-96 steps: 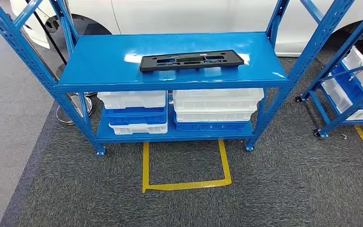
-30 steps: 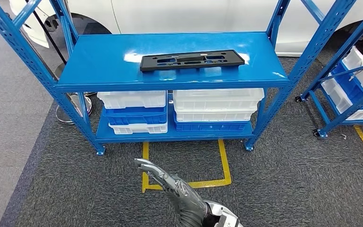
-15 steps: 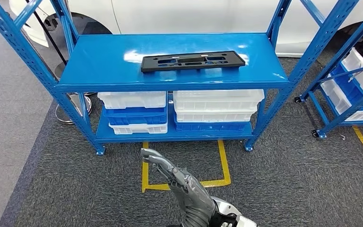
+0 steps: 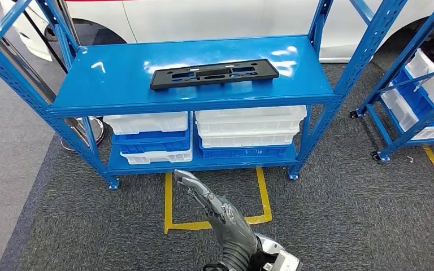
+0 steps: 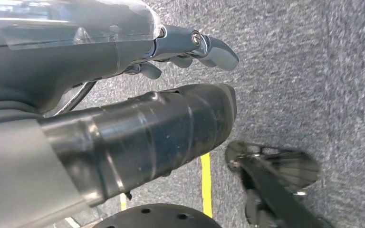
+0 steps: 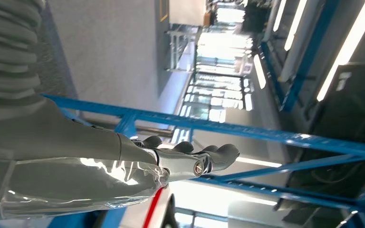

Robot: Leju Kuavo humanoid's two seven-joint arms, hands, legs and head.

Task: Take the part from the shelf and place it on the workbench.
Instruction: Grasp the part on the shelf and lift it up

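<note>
The part (image 4: 213, 73), a long flat black plate with cut-outs, lies on the top board of the blue shelf (image 4: 118, 84), slightly right of centre. My right hand (image 4: 209, 203) reaches up from below over the carpet, fingers stretched out and holding nothing. It is well short of the shelf and below the part. The right wrist view has the same hand (image 6: 190, 159) extended and empty before blue shelf beams. My left hand (image 5: 190, 47) hangs over the grey carpet and holds nothing.
White and blue bins (image 4: 248, 127) are stacked on the lower shelf board. A yellow tape square (image 4: 215, 223) marks the floor in front. A second blue rack (image 4: 412, 107) with bins stands at the right, and a white car (image 4: 220, 17) is behind.
My right hand has come into view from below and stretched up towards the shelf. The camera has shifted a little. The part lies where it was.
</note>
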